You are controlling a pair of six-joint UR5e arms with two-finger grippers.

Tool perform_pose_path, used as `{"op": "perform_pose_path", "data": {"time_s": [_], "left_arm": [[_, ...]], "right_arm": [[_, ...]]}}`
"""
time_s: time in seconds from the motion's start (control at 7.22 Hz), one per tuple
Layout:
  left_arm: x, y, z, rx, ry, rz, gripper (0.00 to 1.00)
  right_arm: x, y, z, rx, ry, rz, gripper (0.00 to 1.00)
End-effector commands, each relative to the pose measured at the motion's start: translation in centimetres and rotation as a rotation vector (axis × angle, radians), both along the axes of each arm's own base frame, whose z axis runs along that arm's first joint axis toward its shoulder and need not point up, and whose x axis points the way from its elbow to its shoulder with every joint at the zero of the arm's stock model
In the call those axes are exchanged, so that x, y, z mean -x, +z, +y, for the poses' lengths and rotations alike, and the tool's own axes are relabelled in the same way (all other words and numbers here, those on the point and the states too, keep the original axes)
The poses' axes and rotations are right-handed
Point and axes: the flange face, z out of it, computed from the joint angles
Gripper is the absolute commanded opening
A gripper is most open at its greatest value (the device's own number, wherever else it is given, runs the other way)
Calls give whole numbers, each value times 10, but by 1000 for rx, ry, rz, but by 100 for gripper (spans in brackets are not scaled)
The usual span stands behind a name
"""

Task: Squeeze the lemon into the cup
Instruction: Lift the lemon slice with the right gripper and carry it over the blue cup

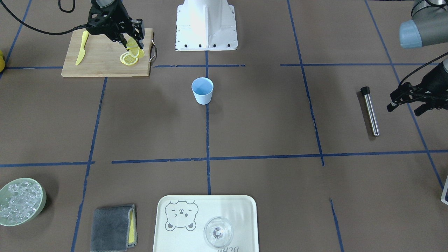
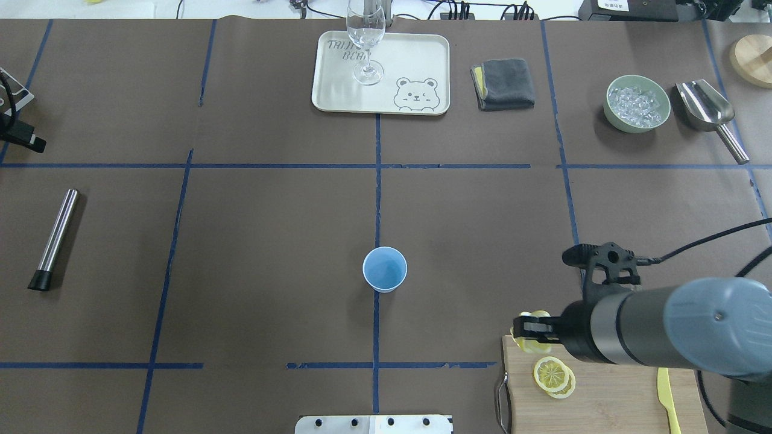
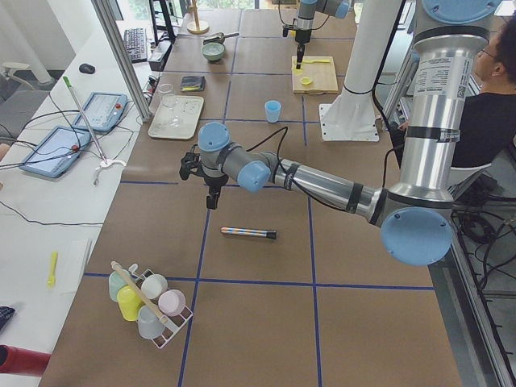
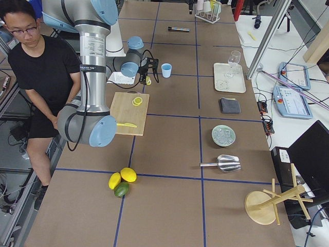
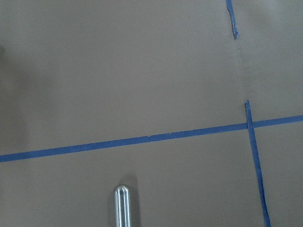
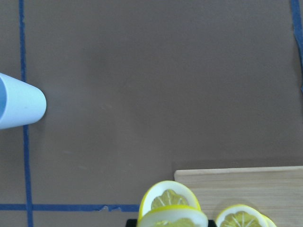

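While clamped on lemon (image 6: 166,197), right tool (image 1: 135,48) hangs above cutting board (image 1: 101,59) edge; cup (image 1: 202,90) well apart on table (image 1: 262,122). Left tool (image 1: 402,108): spread, empty.

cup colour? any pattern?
The cup is plain light blue, no pattern; clearest in the overhead exterior view.

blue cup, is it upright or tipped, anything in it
Upright, mouth up; the cup shows only its bare blue inside, so it looks empty.
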Motion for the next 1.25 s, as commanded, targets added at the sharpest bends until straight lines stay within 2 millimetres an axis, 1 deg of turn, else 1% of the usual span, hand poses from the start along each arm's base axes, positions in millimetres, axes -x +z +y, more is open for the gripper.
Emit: {"op": "perform_pose_path", "data": {"time_s": [0.0, 0.14, 0.28, 0.42, 0.55, 0.69, 0.83, 1.11], "left_arm": [[-1, 2, -3, 5, 0, -2, 100], [-1, 3, -4, 6, 0, -2, 100], [-2, 5, -7, 10, 0, -4, 100], [-3, 7, -9, 14, 1, -5, 100], [-4, 9, -11, 16, 1, -6, 100], [-4, 12, -12, 22, 1, -8, 100], [-5, 13, -12, 19, 1, -7, 100], [-6, 23, -15, 2, 1, 1, 100]], "right_arm": [[59, -90, -71, 19, 76, 33, 53], [83, -111, -95, 19, 99, 41, 51], [112, -131, -115, 21, 111, 49, 51], [143, -143, -130, 35, 117, 71, 51], [166, -152, -142, 47, 122, 90, 51], [169, -157, -143, 49, 121, 92, 52], [170, -153, -141, 53, 116, 100, 52], [181, -149, -126, 59, 88, 110, 53]]}}
